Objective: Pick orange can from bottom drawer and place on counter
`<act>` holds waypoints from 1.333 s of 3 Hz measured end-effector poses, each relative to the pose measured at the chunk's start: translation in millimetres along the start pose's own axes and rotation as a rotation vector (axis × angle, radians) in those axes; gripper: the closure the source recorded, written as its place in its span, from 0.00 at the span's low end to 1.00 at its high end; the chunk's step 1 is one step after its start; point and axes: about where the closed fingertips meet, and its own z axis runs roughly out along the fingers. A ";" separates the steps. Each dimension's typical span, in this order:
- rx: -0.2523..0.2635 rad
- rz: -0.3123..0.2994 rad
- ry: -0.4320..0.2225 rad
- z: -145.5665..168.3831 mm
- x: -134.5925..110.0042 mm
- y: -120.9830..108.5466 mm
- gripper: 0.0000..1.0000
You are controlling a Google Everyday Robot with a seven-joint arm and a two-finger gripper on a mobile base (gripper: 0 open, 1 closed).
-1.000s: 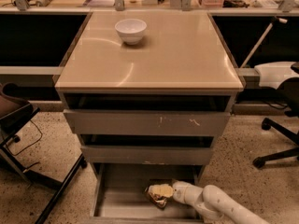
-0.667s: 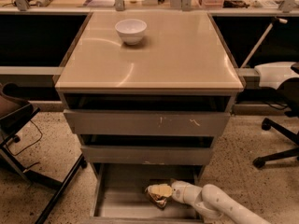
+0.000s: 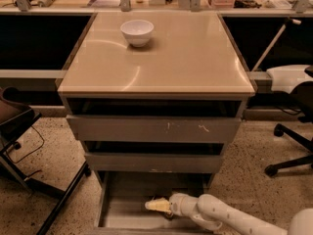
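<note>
Tool point(image 3: 157, 205) is down in the bottom drawer point(image 3: 126, 210), lower middle of frame; can't tell if it's gripping anything. White bowl point(image 3: 137, 32) sits upper left on the counter point(image 3: 190, 58).

White arm point(image 3: 230, 218): glossy, smooth tubular links, rounded bulbous joints, lower right of frame. Short white cylindrical wrist point(image 3: 182, 204). Pale cream-yellow gripper point(image 3: 153, 205), tapered, bottom centre of frame, darker band at base.
</note>
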 end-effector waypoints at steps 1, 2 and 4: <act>0.078 0.073 -0.025 32.9 26.0 -23.7 0.00; 0.078 0.073 -0.025 32.9 26.0 -23.8 0.00; 0.277 0.020 0.041 75.9 55.1 -77.5 0.00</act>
